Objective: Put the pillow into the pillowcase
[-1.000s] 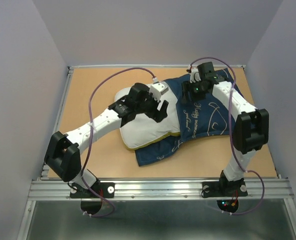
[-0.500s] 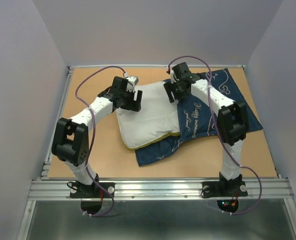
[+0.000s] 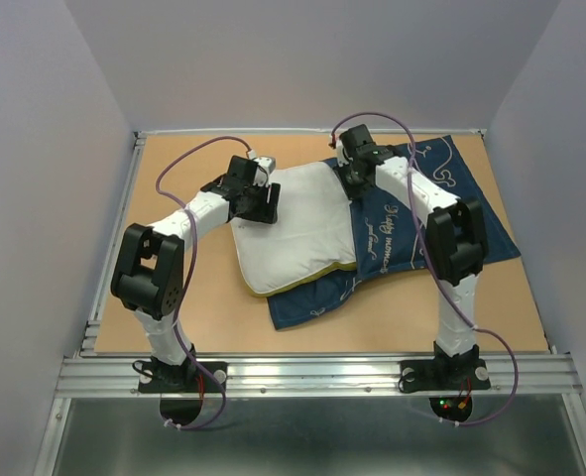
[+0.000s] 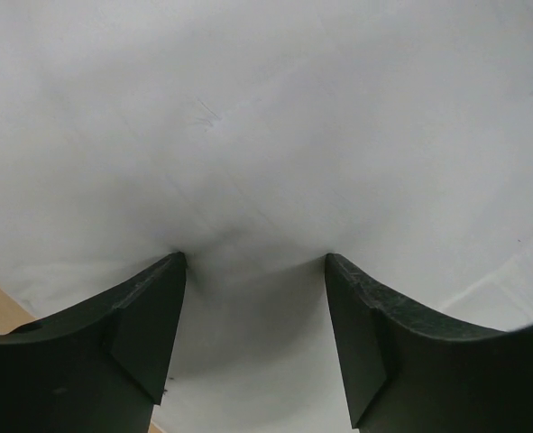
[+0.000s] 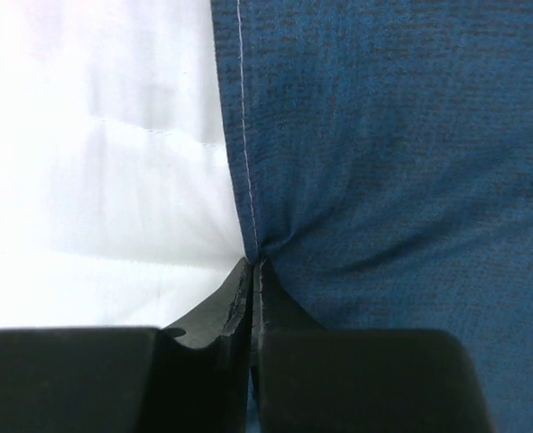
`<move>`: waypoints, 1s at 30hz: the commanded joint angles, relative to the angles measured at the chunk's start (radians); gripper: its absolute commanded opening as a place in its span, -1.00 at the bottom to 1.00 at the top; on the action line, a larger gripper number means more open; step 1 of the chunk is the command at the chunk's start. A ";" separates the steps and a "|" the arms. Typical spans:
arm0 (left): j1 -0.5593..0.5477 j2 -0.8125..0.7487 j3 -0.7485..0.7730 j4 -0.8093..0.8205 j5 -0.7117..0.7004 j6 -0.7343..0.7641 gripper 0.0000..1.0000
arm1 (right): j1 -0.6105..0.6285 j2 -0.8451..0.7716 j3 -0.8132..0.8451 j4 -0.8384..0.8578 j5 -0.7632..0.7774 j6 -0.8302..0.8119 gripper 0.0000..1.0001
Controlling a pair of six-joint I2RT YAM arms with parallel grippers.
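Note:
The white pillow (image 3: 297,233) lies mid-table with a yellow band (image 3: 317,277) along its near edge. Its right side overlaps the navy pillowcase (image 3: 411,223), which spreads out to the right and under the pillow's near corner. My left gripper (image 3: 263,204) is at the pillow's far left edge. In the left wrist view its tips (image 4: 255,257) dent the pillow (image 4: 266,135), jaws apart, with fabric bulging between them. My right gripper (image 3: 353,175) is at the case's far left hem. In the right wrist view it (image 5: 252,262) is shut on the stitched pillowcase (image 5: 383,162) edge, beside the pillow (image 5: 95,180).
The wooden table (image 3: 174,169) is boxed in by grey walls at the back and both sides. A metal rail (image 3: 312,375) runs along its near edge by the arm bases. Purple cables loop above both arms.
My left gripper has moved from the pillow's middle to its far left edge, and its jaws have narrowed. My right gripper has shifted left along the case to the hem and shut on it.

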 commanded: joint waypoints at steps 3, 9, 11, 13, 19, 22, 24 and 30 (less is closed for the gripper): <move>0.008 0.019 -0.020 0.023 0.027 0.002 0.22 | -0.007 -0.116 0.005 -0.002 -0.196 -0.004 -0.99; 0.008 -0.004 -0.047 0.052 0.080 0.017 -0.28 | -0.007 -0.134 -0.014 -0.010 -0.420 0.026 -0.97; 0.008 -0.012 -0.053 0.079 0.118 0.031 -0.66 | -0.007 -0.120 -0.015 -0.016 -0.480 0.043 -0.99; 0.008 -0.021 -0.055 0.096 0.179 0.043 -0.88 | -0.007 -0.114 -0.014 -0.014 -0.520 0.055 -0.99; -0.026 -0.027 -0.026 0.220 0.401 0.011 -1.00 | 0.013 -0.048 0.066 -0.007 -0.909 0.202 -0.99; -0.043 -0.024 0.009 0.279 0.461 -0.039 -1.00 | 0.046 -0.088 0.055 0.030 -1.074 0.250 -0.99; -0.039 -0.033 -0.001 0.273 0.475 -0.047 -1.00 | 0.037 -0.108 0.048 0.039 -1.091 0.279 -0.99; -0.020 -0.153 -0.139 0.082 0.500 0.118 -1.00 | -0.073 -0.195 -0.150 0.001 -0.793 0.151 -0.99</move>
